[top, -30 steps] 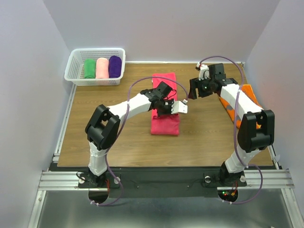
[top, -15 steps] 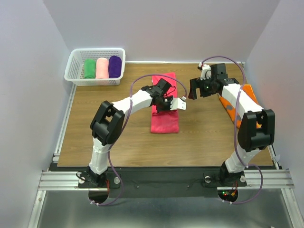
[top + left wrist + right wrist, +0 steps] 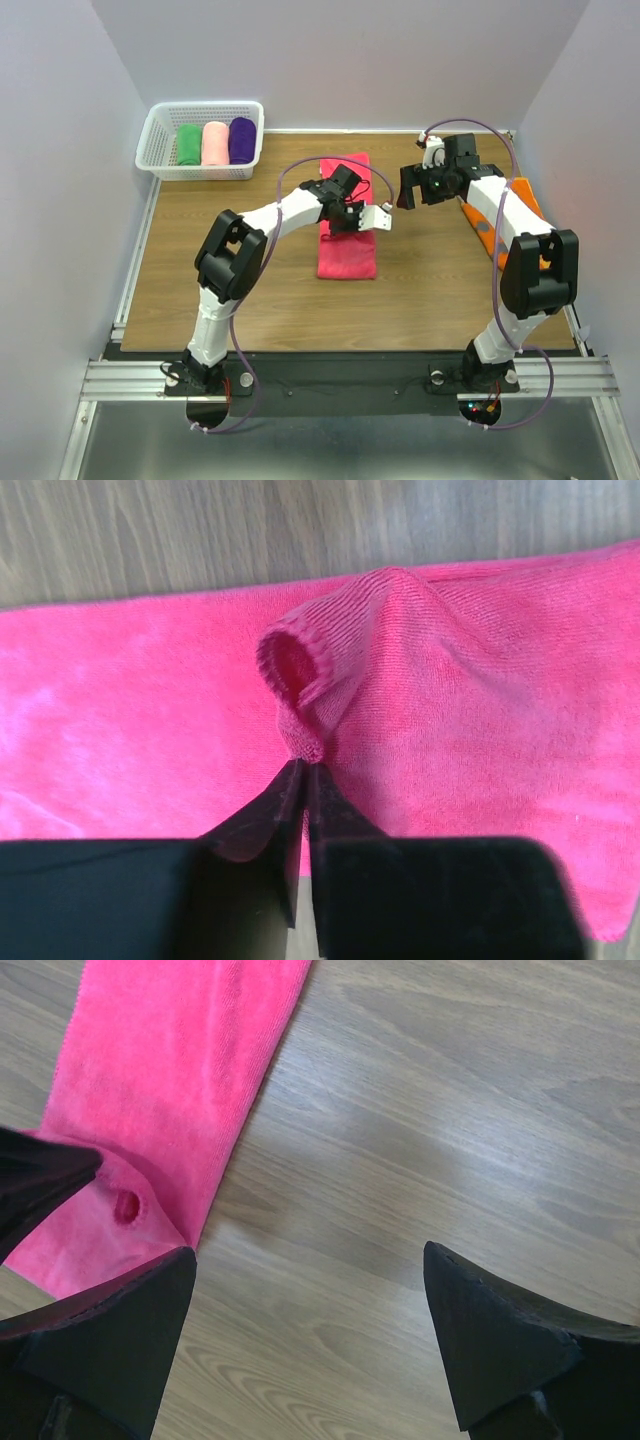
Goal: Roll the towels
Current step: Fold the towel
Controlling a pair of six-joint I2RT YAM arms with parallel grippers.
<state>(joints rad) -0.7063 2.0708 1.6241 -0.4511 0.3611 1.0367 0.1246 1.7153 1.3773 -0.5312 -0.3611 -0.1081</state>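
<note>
The hot-pink towel [image 3: 346,215] lies as a long strip in the middle of the table. My left gripper [image 3: 347,226] is over it and is shut on a pinched-up fold of the towel [image 3: 300,675]. My right gripper [image 3: 407,192] is open and empty above bare wood, to the right of the pink towel [image 3: 170,1090]. The orange towel [image 3: 483,220] lies at the right edge, partly under the right arm. Green [image 3: 188,144], pale pink [image 3: 215,142] and purple [image 3: 241,139] rolls sit in the basket.
A white mesh basket [image 3: 160,128] stands at the back left corner. Walls close in the left, back and right sides. The arm bases and a metal rail [image 3: 330,375] run along the near edge.
My left gripper has moved up the pink towel, away from the near end, with the cloth in its pinch. The right arm has barely moved.
</note>
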